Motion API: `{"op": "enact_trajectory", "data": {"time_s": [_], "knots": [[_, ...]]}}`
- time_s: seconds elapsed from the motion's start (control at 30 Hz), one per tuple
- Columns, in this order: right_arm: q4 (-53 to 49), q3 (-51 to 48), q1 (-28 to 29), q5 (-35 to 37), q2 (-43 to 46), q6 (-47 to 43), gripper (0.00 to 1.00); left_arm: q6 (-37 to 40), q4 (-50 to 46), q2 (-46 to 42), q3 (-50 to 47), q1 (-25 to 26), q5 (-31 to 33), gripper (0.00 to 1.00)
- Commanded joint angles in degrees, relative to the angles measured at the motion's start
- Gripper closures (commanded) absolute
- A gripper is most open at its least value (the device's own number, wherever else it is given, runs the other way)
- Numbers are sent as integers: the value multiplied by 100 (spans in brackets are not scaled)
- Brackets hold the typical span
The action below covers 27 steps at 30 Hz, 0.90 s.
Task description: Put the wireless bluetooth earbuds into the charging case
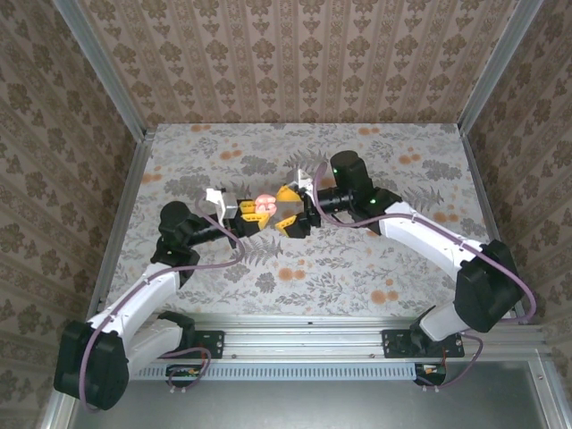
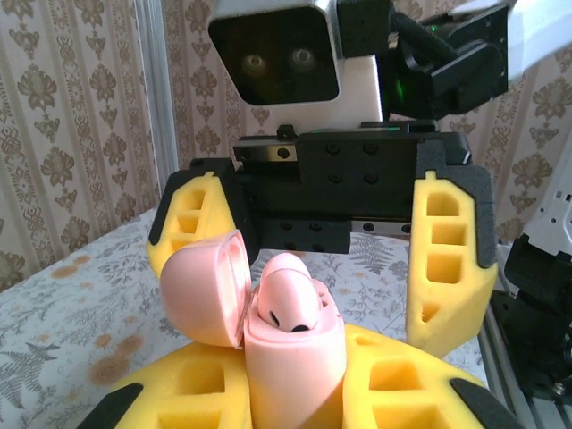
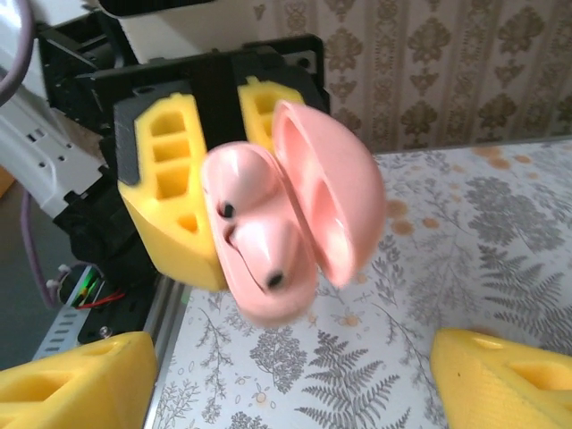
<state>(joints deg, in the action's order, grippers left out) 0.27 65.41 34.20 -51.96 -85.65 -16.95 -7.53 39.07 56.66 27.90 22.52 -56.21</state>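
**Earbuds seated, lid left to close**

Found the small round salmon-pink charging case [image 2: 295, 349] pinched between the yellow foam pads of the left end effector [image 2: 299, 398], pressed tight on its lower half and held clear of the floral-print worktop [image 3: 465, 259]. Found the right end effector [image 3: 290, 380] spread wide, gripping nothing, just ahead of the case's open mouth and apart from it. Counted two pale pink wireless earbuds [image 3: 268, 250], each with a dark spot, sunk side by side in the wells.

Judged the insertion step as good as done. Judged the next move to call for a light press on each bud to confirm seating, then a swing of the paler hinged lid [image 3: 335, 201] over the mouth, gently enough not to twist the case out of the pinch.

Noted the mouth aimed away from the left end effector's palm and toward the right one. Read the long axis along that same line, with the lid folded back to one side.
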Motion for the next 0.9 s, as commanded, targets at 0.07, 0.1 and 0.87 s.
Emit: {"op": "enact_trajectory", "data": {"time_s": [0.07,0.1,0.87], "knots": [[-415,377,79,-601,-96,-642,23,257,-108,-13,196,64,-120,93],[-406,371,81,-618,-58,-704,24,274,-135,-24,190,72,-110,93],[-167,348,-47,-478,157,-897,47,357,-180,-15,131,77,-57,94]]}}
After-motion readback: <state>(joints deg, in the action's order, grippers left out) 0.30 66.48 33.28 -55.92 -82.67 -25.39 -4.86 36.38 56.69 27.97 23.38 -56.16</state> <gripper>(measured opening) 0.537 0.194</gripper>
